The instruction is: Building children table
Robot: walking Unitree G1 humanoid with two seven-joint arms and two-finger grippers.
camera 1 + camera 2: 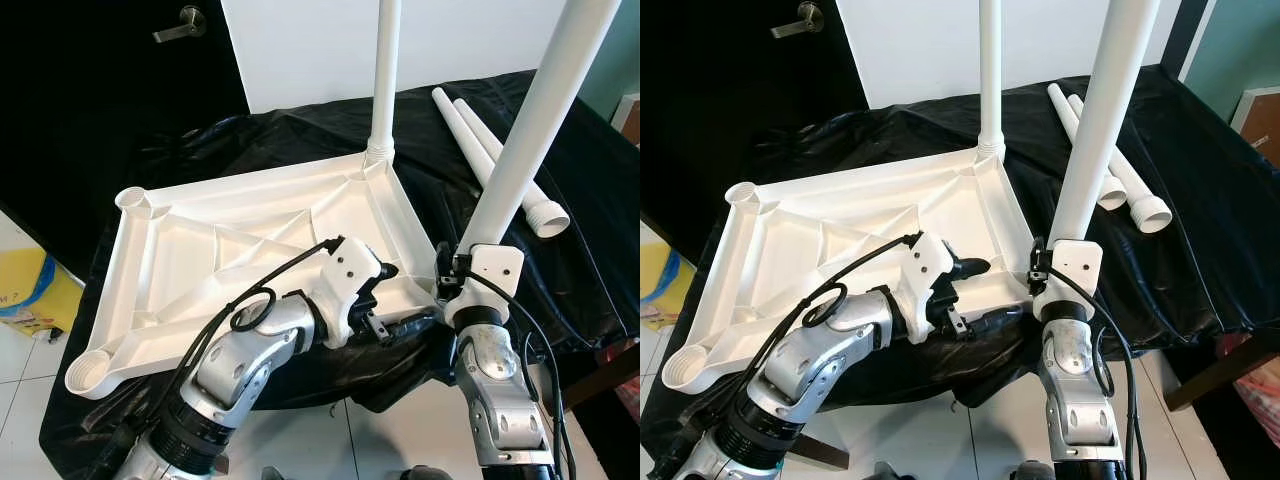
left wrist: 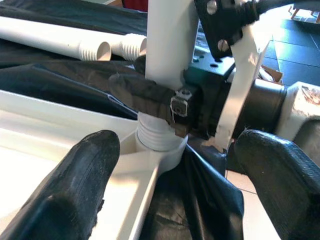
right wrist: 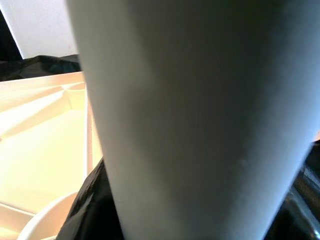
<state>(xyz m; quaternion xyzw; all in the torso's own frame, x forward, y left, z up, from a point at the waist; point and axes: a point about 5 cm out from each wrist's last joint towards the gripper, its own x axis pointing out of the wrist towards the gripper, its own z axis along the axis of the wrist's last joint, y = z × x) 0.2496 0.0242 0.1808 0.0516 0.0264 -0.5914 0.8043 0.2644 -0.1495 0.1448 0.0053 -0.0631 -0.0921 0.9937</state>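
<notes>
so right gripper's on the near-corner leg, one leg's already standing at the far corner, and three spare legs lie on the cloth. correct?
Not quite: two spare legs lie on the cloth, per the left eye view. The right gripper holds the near-corner leg, and the far-corner leg stands.

I'm seeing my silver arms carrying white wrist housings, looping black cables, and black fingers fastened with visible screws.

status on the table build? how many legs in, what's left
Done: one leg stands upright in the far right corner socket of the upturned tabletop.

In hand: the right gripper is shut on a second leg, whose threaded end sits at the near right socket. The left gripper is open beside that corner.

Left: two legs lie on the black cover, and both left sockets are empty.
</notes>
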